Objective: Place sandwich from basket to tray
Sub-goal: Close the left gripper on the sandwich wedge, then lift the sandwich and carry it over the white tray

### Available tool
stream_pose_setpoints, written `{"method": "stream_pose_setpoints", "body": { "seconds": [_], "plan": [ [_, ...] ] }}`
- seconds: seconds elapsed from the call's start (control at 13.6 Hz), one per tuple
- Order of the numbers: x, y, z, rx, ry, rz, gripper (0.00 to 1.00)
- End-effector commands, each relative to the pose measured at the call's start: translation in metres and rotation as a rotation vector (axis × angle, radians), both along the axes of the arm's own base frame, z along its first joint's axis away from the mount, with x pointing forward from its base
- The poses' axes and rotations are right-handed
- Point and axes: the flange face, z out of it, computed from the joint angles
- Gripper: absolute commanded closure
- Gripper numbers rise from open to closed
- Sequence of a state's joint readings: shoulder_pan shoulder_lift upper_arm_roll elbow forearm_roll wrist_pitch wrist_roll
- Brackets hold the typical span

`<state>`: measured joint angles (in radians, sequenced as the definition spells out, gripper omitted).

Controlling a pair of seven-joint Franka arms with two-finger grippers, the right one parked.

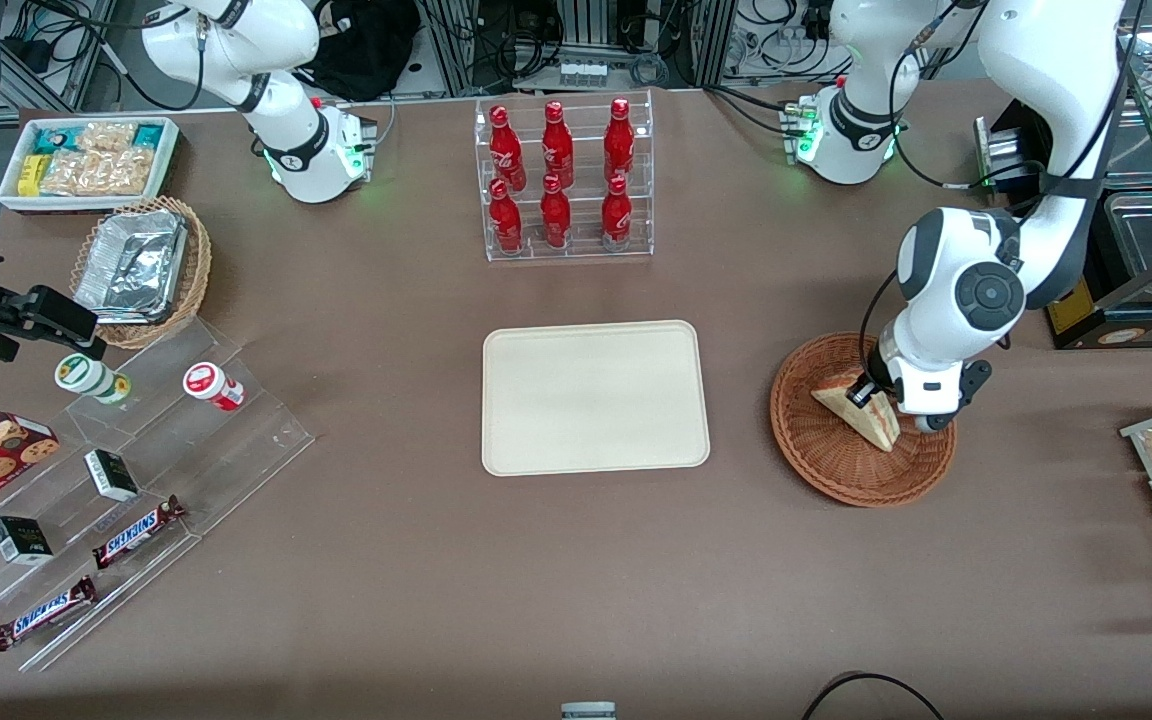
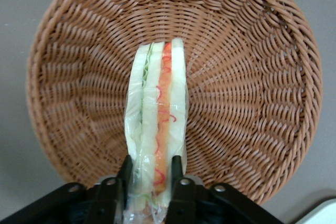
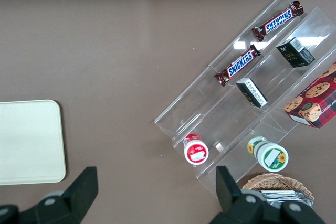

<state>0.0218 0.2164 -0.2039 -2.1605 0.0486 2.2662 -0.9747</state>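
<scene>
The sandwich, a wrapped wedge of pale bread with red and green filling along its edge, stands on edge in the round reddish-brown wicker basket. My left gripper is down in the basket, shut on the sandwich, one black finger pressed against each bread face. In the left wrist view the basket fills the background under the sandwich. The cream tray lies flat beside the basket, toward the parked arm's end, with nothing on it; its corner shows in the right wrist view.
A clear rack of red bottles stands farther from the camera than the tray. A stepped clear display with Snickers bars and small jars, a tan basket with a foil container and a white snack bin lie toward the parked arm's end.
</scene>
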Motion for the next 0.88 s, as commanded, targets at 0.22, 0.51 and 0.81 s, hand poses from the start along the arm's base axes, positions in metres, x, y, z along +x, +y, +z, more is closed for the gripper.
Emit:
{"method": "stream_pose_setpoints", "body": {
  "seconds": [0.22,0.51,0.81],
  "plan": [
    [0.027,-0.045,0.11,0.035,0.064,-0.052,0.95],
    [0.009,-0.148,0.15,0.011,0.02,-0.237,0.95],
    [-0.019,-0.256,0.119,0.002,0.052,-0.431,0.94]
  ]
}}
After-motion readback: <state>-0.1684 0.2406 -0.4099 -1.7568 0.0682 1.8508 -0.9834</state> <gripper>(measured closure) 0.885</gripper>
